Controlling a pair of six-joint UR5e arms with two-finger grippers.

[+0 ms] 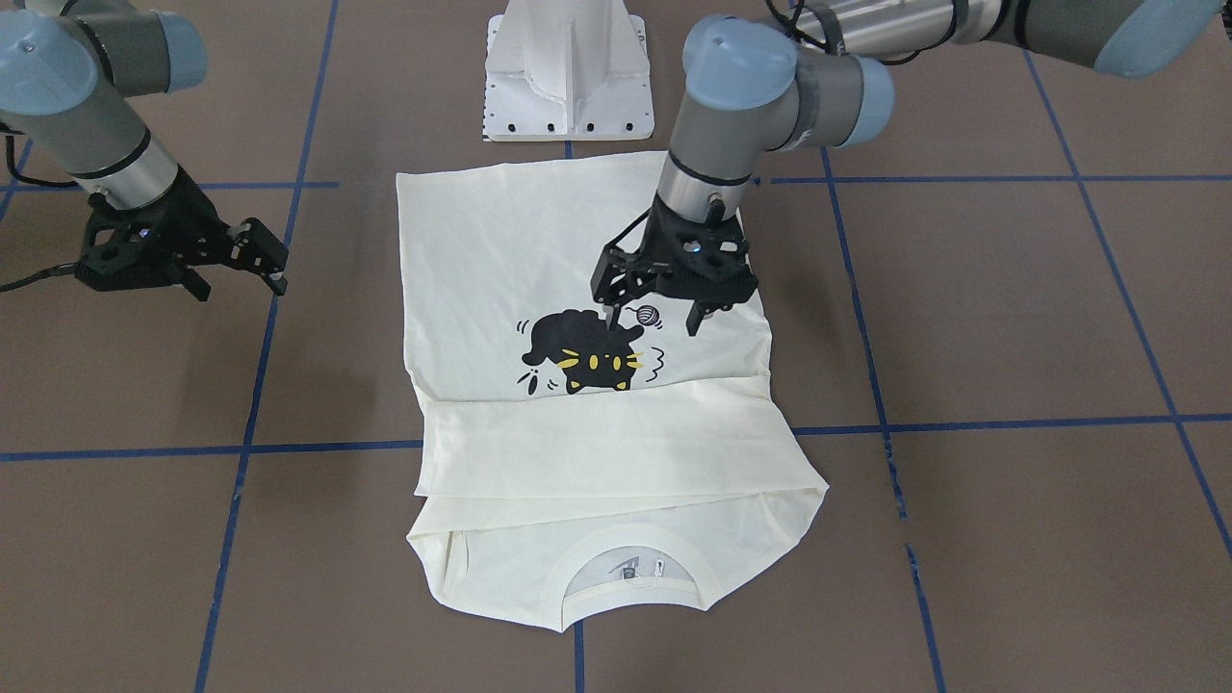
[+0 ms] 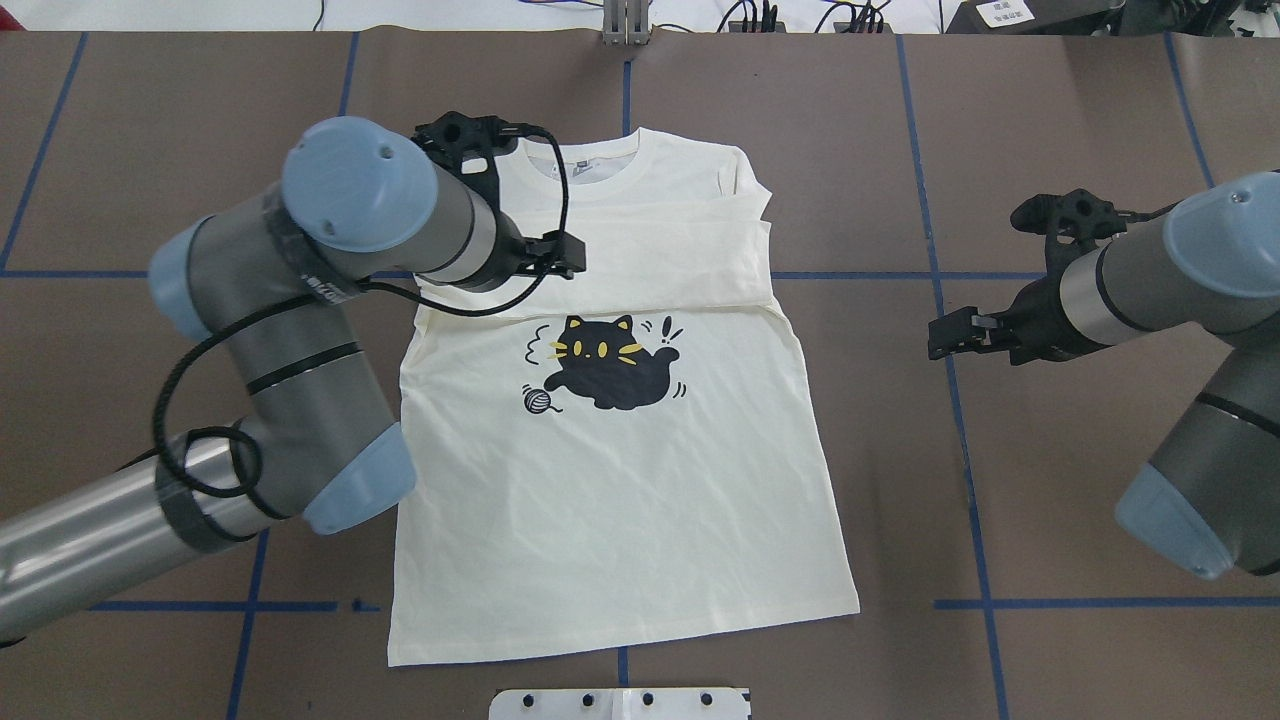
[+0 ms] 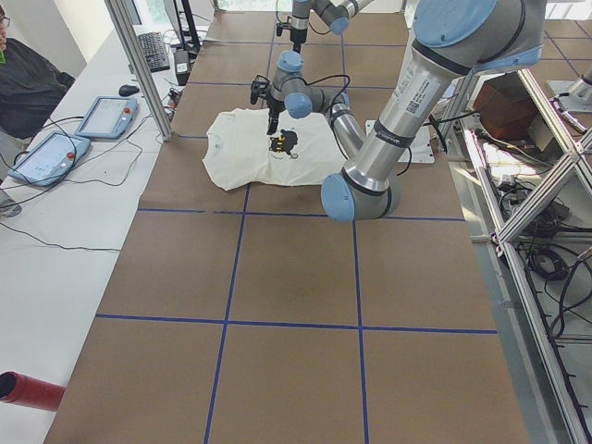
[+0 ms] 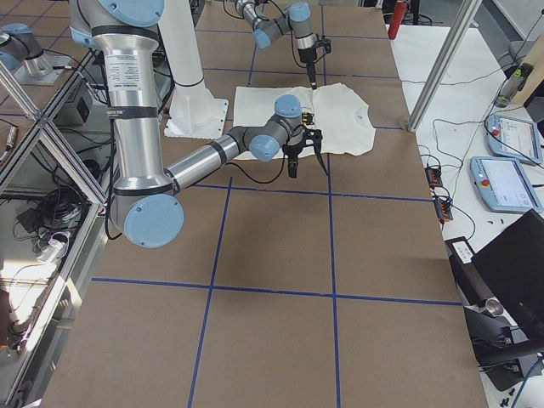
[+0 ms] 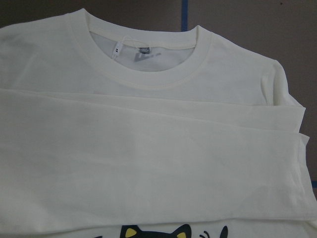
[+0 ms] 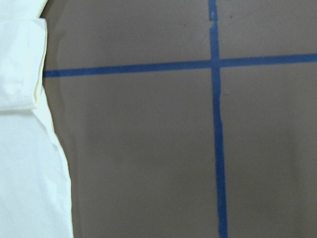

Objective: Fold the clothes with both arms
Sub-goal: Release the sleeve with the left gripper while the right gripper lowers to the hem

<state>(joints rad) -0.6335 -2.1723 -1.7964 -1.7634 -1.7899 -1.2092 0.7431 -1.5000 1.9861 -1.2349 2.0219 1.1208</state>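
My left gripper (image 1: 653, 322) hovers open, empty, above the T-shirt (image 1: 500, 250); my right gripper (image 1: 236, 269), spread and empty, over the table (image 1: 962, 318) beside it.

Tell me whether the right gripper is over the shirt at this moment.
No: the right gripper hangs open above the bare brown table, off to the side of the T-shirt.

Overhead: left arm (image 2: 320, 350) covers the T-shirt (image 2: 620, 520) shoulder on that view's left. Left wrist view: cat print (image 5: 181, 232) cut by bottom edge, only ear tips showing. Neck label (image 5: 143, 50) text too small to read. Front view: pedestal (image 1: 568, 77) cut at top edge.
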